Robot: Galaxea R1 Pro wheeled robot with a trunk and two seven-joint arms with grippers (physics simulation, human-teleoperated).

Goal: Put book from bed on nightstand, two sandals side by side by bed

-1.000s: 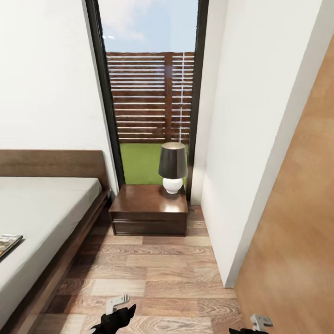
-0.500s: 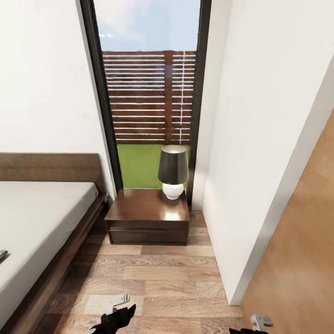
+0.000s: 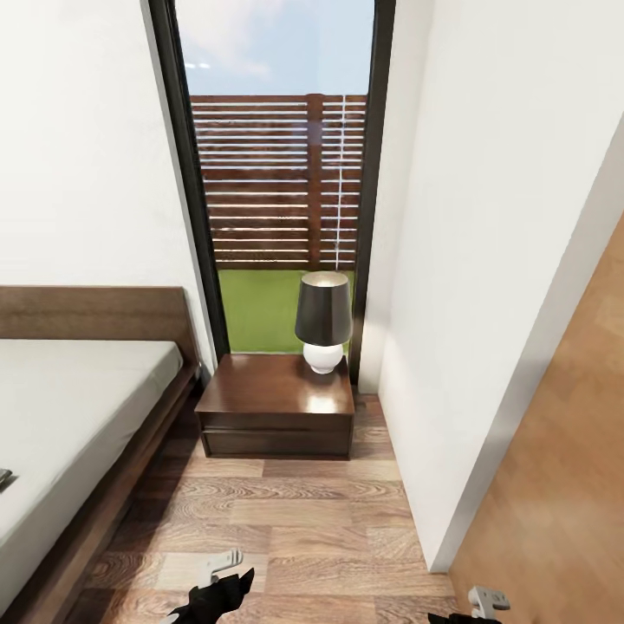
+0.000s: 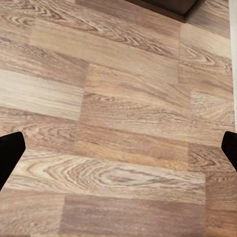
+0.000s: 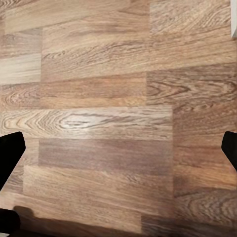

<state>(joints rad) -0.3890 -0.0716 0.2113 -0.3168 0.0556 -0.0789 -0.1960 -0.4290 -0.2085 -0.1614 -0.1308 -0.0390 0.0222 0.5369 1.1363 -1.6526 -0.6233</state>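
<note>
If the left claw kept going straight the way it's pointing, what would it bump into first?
Most likely the wood-plank floor. The left gripper looks straight down at bare planks between its spread fingertips, with nothing in between. How far off the floor lies is hard to judge.

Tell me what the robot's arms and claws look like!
At the bottom of the head view, the left gripper has a black, angular body with a small pale grey metal bracket on top. The right gripper looks alike: black with a light grey piece. In the wrist views the finger tips are plain black.
</note>
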